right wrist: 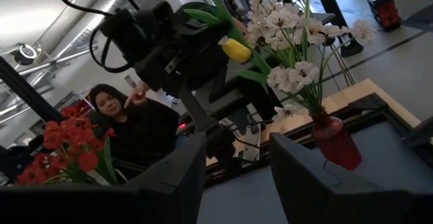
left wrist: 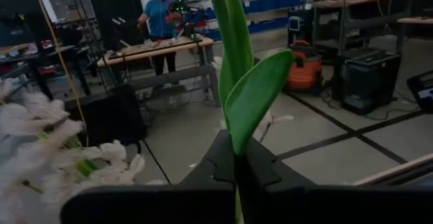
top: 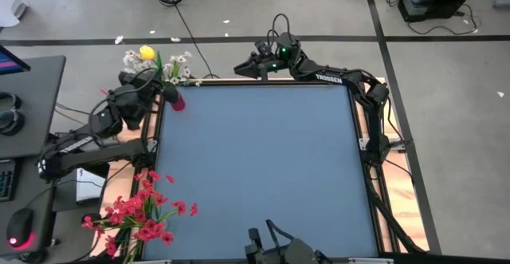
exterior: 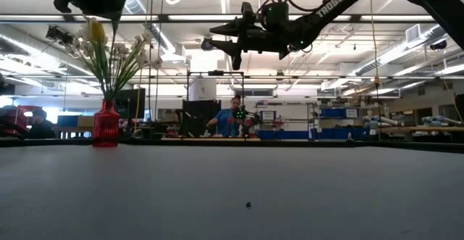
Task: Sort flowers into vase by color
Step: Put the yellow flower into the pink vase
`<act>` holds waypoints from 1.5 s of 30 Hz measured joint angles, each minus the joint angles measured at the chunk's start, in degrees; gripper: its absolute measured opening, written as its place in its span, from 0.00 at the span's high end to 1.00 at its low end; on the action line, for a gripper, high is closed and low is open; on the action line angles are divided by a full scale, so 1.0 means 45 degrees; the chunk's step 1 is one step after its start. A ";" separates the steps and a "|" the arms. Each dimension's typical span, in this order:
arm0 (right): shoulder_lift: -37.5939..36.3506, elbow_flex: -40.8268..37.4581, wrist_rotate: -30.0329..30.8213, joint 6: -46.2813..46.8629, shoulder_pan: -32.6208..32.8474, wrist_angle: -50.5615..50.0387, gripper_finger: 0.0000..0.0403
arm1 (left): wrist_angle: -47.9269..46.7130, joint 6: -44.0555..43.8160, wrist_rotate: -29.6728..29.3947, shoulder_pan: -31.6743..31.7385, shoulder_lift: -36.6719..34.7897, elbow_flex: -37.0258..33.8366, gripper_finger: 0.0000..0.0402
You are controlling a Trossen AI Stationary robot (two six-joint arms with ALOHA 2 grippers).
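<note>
We see one desk (top: 263, 168), wide and blue-grey, with both arms at its far edge. The main risk, as we judge it, sits at the far left corner: the vase (exterior: 106, 126) is small and light under tall stems, so a sideways tug on the tulip could tip it off the desk edge. The left gripper (top: 145, 79) hangs above the vase, its fingers closed on the stem of one yellow tulip (top: 147, 53), whose lower end we cannot follow into the neck; a release too high would let it lean out or fall.

Two arms, then: the right gripper (top: 241, 69) waits over the far edge, near the middle, fingers spread and empty. One bunch of red flowers (top: 142, 210) stands at the near left edge, unsorted; its stems are too tangled to count. One vase holds a spray of white blossoms (right wrist: 291, 48), several stems. Two tulips.
</note>
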 joint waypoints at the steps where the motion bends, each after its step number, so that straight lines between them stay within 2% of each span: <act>1: 0.0000 0.0000 -0.0030 0.0000 -0.0003 -0.0004 0.58 | 0.0207 0.0005 0.0009 0.0018 0.0015 -0.0136 1.00; 10: 0.0000 0.0000 -0.0315 -0.0006 -0.0001 -0.0141 0.58 | 0.0837 0.0441 -0.0129 0.0128 0.0012 -0.0390 1.00; 19: 0.0000 0.0000 -0.0306 -0.0439 -0.0002 -0.0526 0.58 | 0.0069 -0.1031 -0.0883 0.0183 0.0224 -0.0390 1.00; 27: -0.0004 0.0000 -0.0315 -0.0476 -0.0003 -0.0679 0.58 | 0.0976 -0.0952 -0.1033 0.0854 0.0744 -0.0390 1.00; 35: -0.0005 0.0000 -0.0408 -0.0555 -0.0003 -0.0786 0.58 | 0.0600 -0.1438 -0.0840 0.1559 0.1622 -0.0385 1.00; 45: -0.0005 0.0000 -0.0675 -0.0753 -0.0003 -0.0988 0.58 | 0.0462 -0.2318 -0.0832 0.1619 0.2518 -0.0366 0.96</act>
